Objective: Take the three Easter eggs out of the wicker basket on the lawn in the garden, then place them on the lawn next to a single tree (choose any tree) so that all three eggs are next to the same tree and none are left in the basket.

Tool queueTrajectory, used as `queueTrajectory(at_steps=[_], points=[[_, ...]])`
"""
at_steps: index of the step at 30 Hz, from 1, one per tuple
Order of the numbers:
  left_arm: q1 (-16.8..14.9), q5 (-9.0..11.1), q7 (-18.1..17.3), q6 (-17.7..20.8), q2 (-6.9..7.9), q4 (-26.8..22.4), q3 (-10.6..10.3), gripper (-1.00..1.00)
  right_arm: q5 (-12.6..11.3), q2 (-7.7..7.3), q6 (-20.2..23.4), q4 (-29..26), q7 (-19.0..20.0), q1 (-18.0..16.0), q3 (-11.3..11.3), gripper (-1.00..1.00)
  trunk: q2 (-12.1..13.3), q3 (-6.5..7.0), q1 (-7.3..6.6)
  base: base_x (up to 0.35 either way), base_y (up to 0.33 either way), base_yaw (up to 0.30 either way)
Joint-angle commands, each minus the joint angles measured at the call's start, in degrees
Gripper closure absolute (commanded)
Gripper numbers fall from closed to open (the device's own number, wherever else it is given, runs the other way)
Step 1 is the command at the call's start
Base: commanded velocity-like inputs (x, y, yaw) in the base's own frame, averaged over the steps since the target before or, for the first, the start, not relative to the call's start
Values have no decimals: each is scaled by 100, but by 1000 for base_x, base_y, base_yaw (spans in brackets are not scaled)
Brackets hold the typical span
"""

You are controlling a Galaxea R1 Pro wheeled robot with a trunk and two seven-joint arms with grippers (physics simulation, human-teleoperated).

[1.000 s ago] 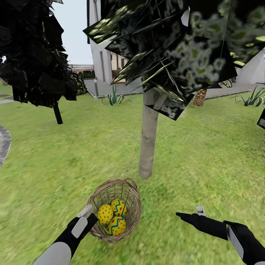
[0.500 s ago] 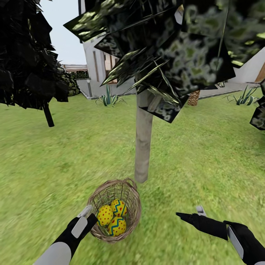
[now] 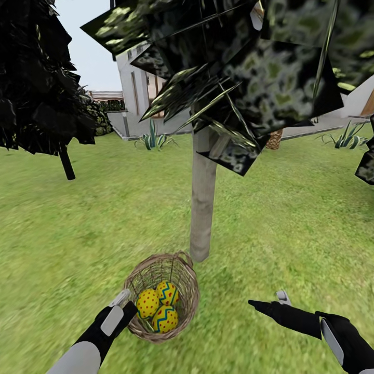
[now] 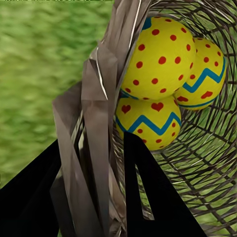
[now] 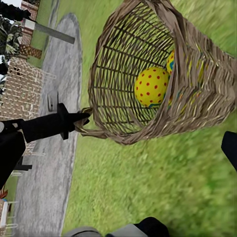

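Note:
The brown wicker basket (image 3: pixel 179 283) hangs tilted from my left gripper (image 3: pixel 124 306), just short of the foot of the pale-trunked tree (image 3: pixel 201 208). Inside it lie three yellow Easter eggs with red dots and blue zigzags (image 3: pixel 147 303) (image 3: pixel 168 292) (image 3: pixel 165 319). In the left wrist view the left gripper (image 4: pixel 94 168) is shut on the basket's rim (image 4: pixel 98 98), with the eggs (image 4: pixel 158 59) close behind. My right gripper (image 3: pixel 267 300) stands open over the lawn (image 3: pixel 291 218), to the right of the basket. The right wrist view shows the basket (image 5: pixel 197 98) with one egg (image 5: pixel 151 86) seen through its open mouth and a second partly behind the rim.
A thin black-trunked dark tree (image 3: pixel 66 163) stands at the far left. Behind are a white house (image 3: pixel 136 88), spiky plants (image 3: pixel 153 140) and a palm trunk (image 3: pixel 274 139). Dark leaf clumps (image 3: pixel 249 67) hang low overhead. A grey patio (image 5: pixel 54 158) lies beyond the basket.
The whole view has shifted: the pale trunk now sits a little more to the left and nearer. Arms, basket and eggs hold the same place in the picture.

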Motion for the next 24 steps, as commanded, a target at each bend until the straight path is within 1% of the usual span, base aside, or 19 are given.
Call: queueTrajectory(at_steps=[1,16,17,24], points=[[-2,76,31,24,-4,-16,13,100,-23,-1,46,1,8,-3,-2,-100,-44,-23,22,0,0,0],[-2,81,31,27,-4,-14,17,100,-23,-1,46,1,8,-3,-2,-100,-646,-293,351,0,0,0],[-2,93,22,63,-7,-21,26,100,1,-25,40,34,8,-6,5,-100,-645,-293,351,0,0,0],[-2,77,22,71,-4,-49,26,100,21,-27,46,44,-1,6,10,-100,-645,-293,351,0,0,0]])
